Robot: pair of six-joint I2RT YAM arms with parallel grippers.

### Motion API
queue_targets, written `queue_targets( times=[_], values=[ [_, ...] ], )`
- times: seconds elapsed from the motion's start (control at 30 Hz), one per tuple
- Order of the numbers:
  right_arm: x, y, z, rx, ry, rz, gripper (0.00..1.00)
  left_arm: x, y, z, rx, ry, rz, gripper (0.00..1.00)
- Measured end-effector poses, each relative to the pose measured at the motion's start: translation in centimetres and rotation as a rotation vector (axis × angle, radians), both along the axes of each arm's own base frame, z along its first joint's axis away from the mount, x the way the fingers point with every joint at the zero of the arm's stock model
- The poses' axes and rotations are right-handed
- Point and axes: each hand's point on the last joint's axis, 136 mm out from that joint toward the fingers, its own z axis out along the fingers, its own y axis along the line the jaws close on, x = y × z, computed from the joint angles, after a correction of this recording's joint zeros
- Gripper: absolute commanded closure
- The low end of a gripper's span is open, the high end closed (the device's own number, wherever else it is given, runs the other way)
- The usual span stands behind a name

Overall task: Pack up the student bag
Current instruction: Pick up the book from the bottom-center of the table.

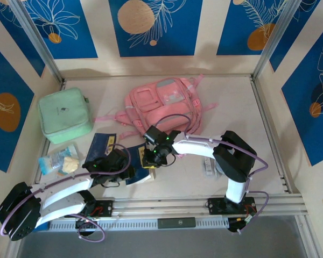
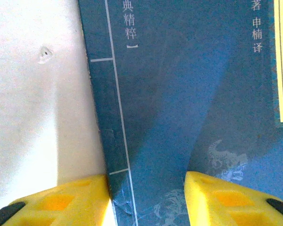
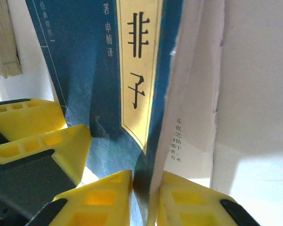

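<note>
Finding: my right hand (image 3: 144, 190) is closed on the right edge of the blue book (image 3: 85, 89). One yellow fingertip sits on the cover side and one on the page side, with the cover pinched between them. My left hand (image 2: 146, 193) stands with its jaws apart astride the same book's spine edge, one fingertip over the bare worktop (image 2: 37, 117) and the other over the cover. Nothing is clamped in it, and I cannot tell whether it presses down.

Position of the student bag (image 1: 162, 102): it lies flat on the worktop, beyond both hands toward the far wall and just past my right hand. Its long axis runs roughly across the worktop, left to right. My right arm is the nearer of the two.

Judgement: the book must travel almost straight away from me to reach the bag. Whether a pocket stands unzipped I cannot tell
</note>
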Motion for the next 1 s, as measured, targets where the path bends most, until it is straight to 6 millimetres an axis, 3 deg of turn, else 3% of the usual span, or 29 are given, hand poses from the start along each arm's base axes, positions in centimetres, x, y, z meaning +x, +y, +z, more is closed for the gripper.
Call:
queue_targets(
  times=[0.27, 0.4, 0.5, 0.63, 0.8, 1.0],
  values=[
    [0.1, 0.3, 1.3, 0.036, -0.023, 0.007, 0.99, 0.1, 0.0, 0.2, -0.002, -0.008, 0.003, 0.5],
    [-0.2, 0.4, 2.5, 0.055, -0.046, 0.02, 1.0, 0.1, 0.2, 0.9, -0.006, -0.031, 0.006, 0.41],
    [-0.7, 0.5, 3.9, 0.09, -0.07, 0.038, 1.0, 0.3, 0.7, 2.6, -0.026, -0.091, 0.024, 0.37],
    [-1.4, -0.2, 6.8, 0.157, -0.109, 0.046, 1.0, 1.2, 1.3, 6.9, -0.084, -0.217, 0.054, 0.31],
    [-1.7, -1.3, 12.5, 0.294, -0.194, 0.055, 1.0, 2.0, 1.5, 13.4, -0.171, -0.362, 0.066, 0.27],
    [0.1, -4.5, 18.7, 0.478, -0.275, 0.004, 1.0, 2.8, 0.1, 19.9, -0.26, -0.468, 0.009, 0.22]
  ],
)
